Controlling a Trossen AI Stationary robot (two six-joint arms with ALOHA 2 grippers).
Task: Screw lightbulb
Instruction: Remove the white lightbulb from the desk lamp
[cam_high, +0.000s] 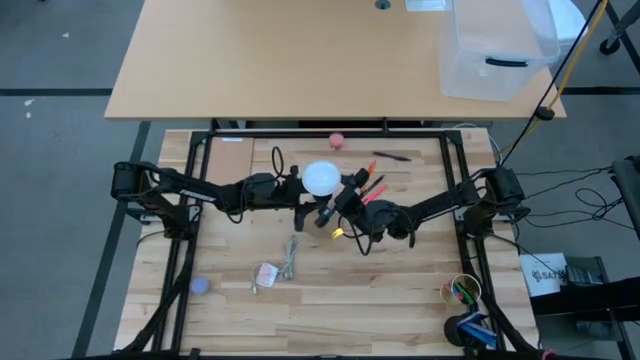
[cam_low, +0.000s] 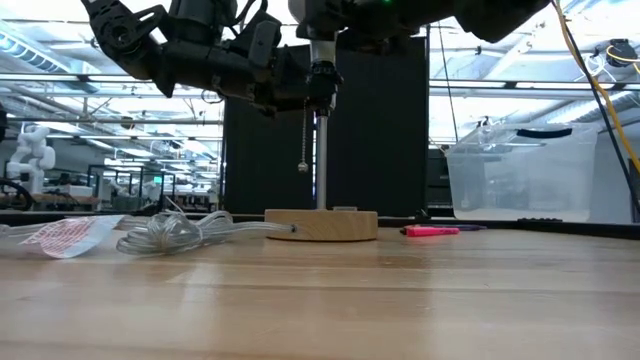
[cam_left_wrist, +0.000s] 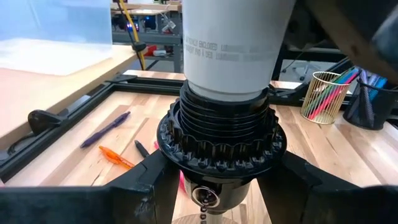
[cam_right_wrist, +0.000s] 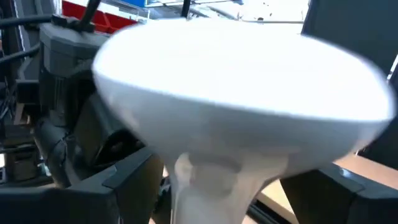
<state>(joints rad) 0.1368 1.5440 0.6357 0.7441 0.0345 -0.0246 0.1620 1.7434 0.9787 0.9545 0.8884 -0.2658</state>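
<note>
The white lightbulb (cam_high: 320, 178) stands with its neck (cam_left_wrist: 230, 50) in the black socket (cam_left_wrist: 217, 143), on top of a post (cam_low: 321, 160) that rises from a round wooden disc (cam_low: 320, 225). My left gripper (cam_high: 298, 190) comes from the table's left and is shut on the socket. My right gripper (cam_high: 333, 203) comes from the right and is open. Its fingers (cam_right_wrist: 127, 177) stand on either side of the bulb's neck (cam_right_wrist: 214, 180), under the blurred globe (cam_right_wrist: 242, 93), with gaps showing. A pull chain (cam_low: 303, 140) hangs from the socket. My left gripper pinches the socket's lower body (cam_left_wrist: 217, 186) between its two fingers (cam_left_wrist: 146, 190), just under the ribbed collar. The fingers lie about level and come from the table's left, across the upright post. The socket stays upright on its post with the bulb's neck in it.
A clear cord (cam_low: 190, 232) and a plastic packet (cam_high: 265, 273) lie near the disc. Pens (cam_high: 372, 185), a pink ball (cam_high: 337, 140) and a blue ball (cam_high: 199, 285) are scattered about. A pen cup (cam_high: 462, 290) stands near right. A clear bin (cam_high: 495, 50) sits on the far table.
</note>
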